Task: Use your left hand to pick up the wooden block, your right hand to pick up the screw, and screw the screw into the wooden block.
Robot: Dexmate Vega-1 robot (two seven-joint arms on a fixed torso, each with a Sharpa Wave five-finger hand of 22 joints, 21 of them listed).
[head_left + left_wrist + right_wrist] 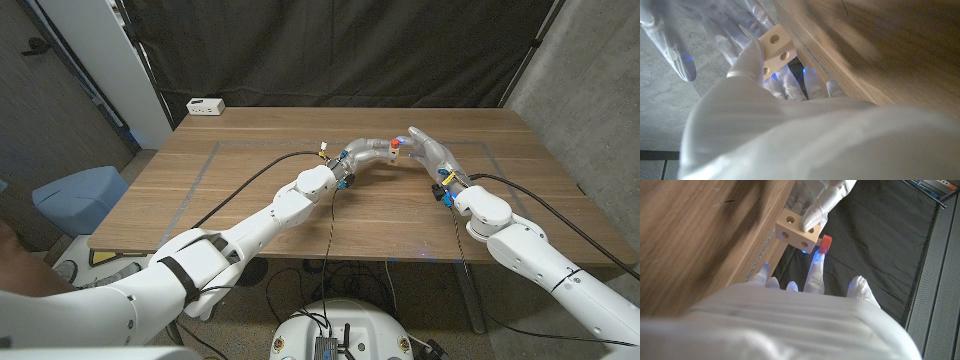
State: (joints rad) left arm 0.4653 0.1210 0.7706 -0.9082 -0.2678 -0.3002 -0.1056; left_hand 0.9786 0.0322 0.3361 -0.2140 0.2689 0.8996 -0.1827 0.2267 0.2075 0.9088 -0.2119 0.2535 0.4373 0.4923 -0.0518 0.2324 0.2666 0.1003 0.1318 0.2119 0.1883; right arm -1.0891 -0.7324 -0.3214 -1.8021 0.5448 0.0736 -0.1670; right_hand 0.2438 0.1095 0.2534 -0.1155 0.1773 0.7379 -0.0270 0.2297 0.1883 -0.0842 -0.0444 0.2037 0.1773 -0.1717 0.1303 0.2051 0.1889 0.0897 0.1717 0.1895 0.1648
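My left hand [368, 152] holds the pale wooden block [775, 47] off the table, over its middle. The block [797, 233] shows round holes on its faces, and the left hand's fingers [821, 197] wrap its far side. The screw [825, 242], with a red head, sticks out of the block's side; in the head view the screw [396, 143] is a red dot between the two hands. My right hand [428, 152] reaches in from the right and touches the red head with a fingertip [815, 262], its other fingers spread.
The wooden table [250, 200] has a faint taped rectangle on its top. A white power strip [205, 106] lies at the far left corner. Black cables [240, 185] run along both arms. A black curtain hangs behind the table.
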